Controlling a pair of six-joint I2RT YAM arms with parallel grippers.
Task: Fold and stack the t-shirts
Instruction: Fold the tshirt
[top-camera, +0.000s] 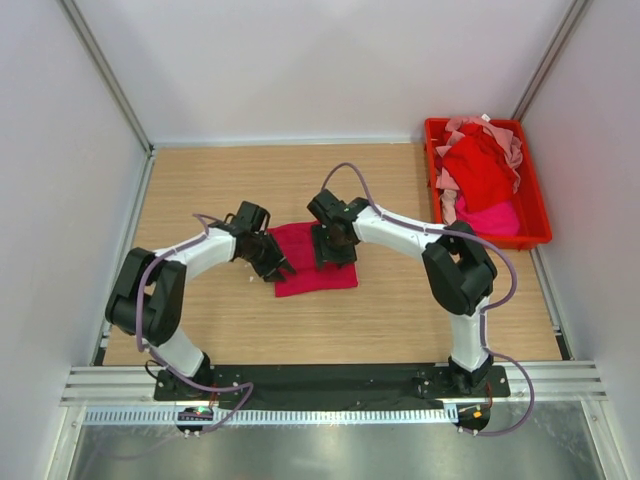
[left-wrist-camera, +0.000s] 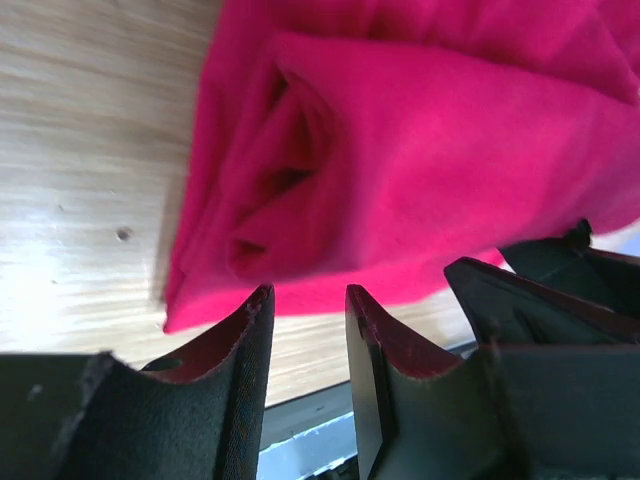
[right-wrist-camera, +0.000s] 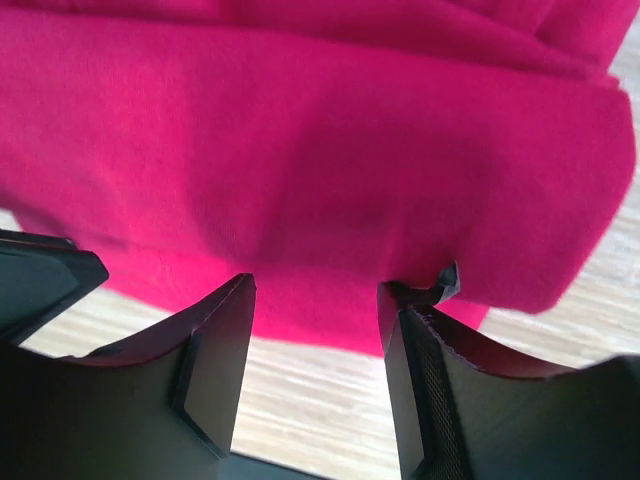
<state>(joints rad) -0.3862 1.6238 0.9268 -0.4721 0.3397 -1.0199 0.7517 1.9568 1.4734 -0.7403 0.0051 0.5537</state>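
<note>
The left end effector (top-camera: 277, 264) has its two dark fingers apart with nothing between them; in its wrist view (left-wrist-camera: 308, 345) the gap shows the near hem of the folded t-shirt (left-wrist-camera: 420, 150), bare wood, and the table's grey edge with the pale rail beyond it. The right end effector (top-camera: 335, 250) also stands with its fingers apart and empty (right-wrist-camera: 315, 345), its tips just short of the cloth (right-wrist-camera: 300, 150), though blur makes it hard to tell whether they touch it

Both arms cover parts of the folded t-shirt (top-camera: 312, 262) from above, so its left and upper edges are hidden there. It lies mid-worktop between the two end effectors, a crimson-magenta rectangle of soft knit in several layers, with a rumpled open pocket at one end seen from the left wrist

The worktop (top-camera: 200, 200) is pale wood grain with a small dark speck. At the far right corner sits a rigid red plastic bin (top-camera: 495, 241) holding a loose heap: a red t-shirt (top-camera: 480, 170) on top, a pale pink t-shirt (top-camera: 466, 128) crumpled around it, a magenta t-shirt (top-camera: 492, 216) at the near end
</note>
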